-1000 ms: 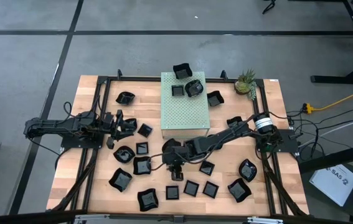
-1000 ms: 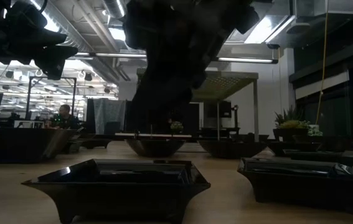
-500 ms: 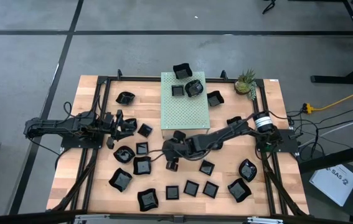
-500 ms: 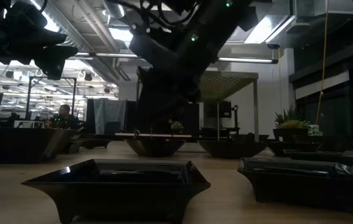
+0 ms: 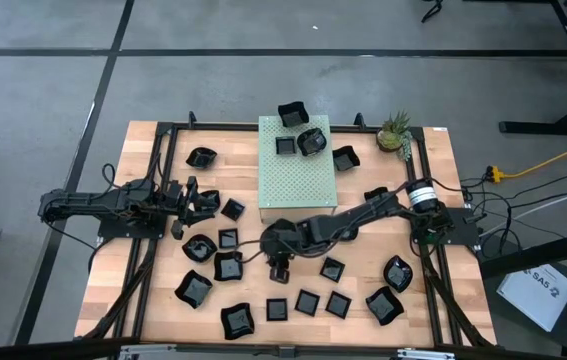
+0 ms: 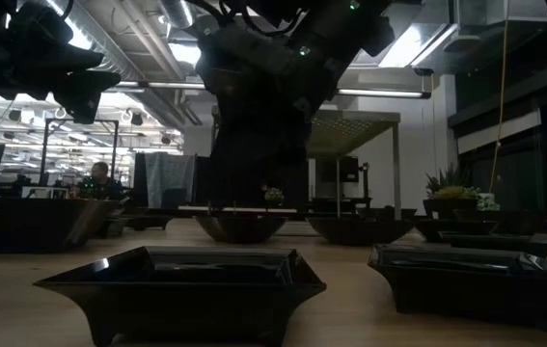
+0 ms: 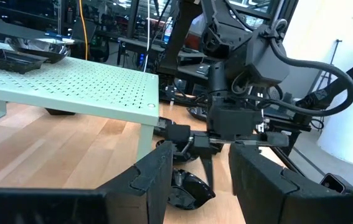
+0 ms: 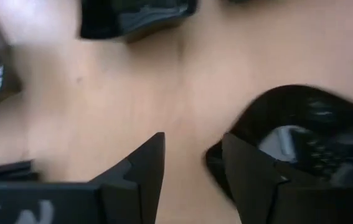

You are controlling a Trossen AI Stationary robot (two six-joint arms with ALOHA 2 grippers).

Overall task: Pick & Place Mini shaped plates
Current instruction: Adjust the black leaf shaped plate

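Note:
Several glossy black mini shaped plates lie scattered on the wooden table [image 5: 163,300], and three more [image 5: 298,130] sit on the pale green perforated box [image 5: 296,180]. My right gripper [image 5: 279,262] hangs over the middle of the table, slanting down and open. In the right wrist view bare wood and the corner of a dark plate show between the fingers of my right gripper [image 8: 192,168]. A rounded plate [image 8: 307,130] lies right beside one finger; whether that finger touches it, I cannot tell. My left gripper [image 5: 201,200] waits open at the table's left, pointing level.
The green box stands at the far middle on legs. A small pineapple-like plant [image 5: 394,132] sits at the far right. Square plates [image 5: 308,302] line the near edge, and one [image 6: 181,289] fills the low view's foreground. A black frame rail [image 5: 153,200] runs along each side.
My right gripper has rolled a little about its own pointing line while staying over the same spot in the middle of the table. Its fingers keep the same gap. No plate has moved.

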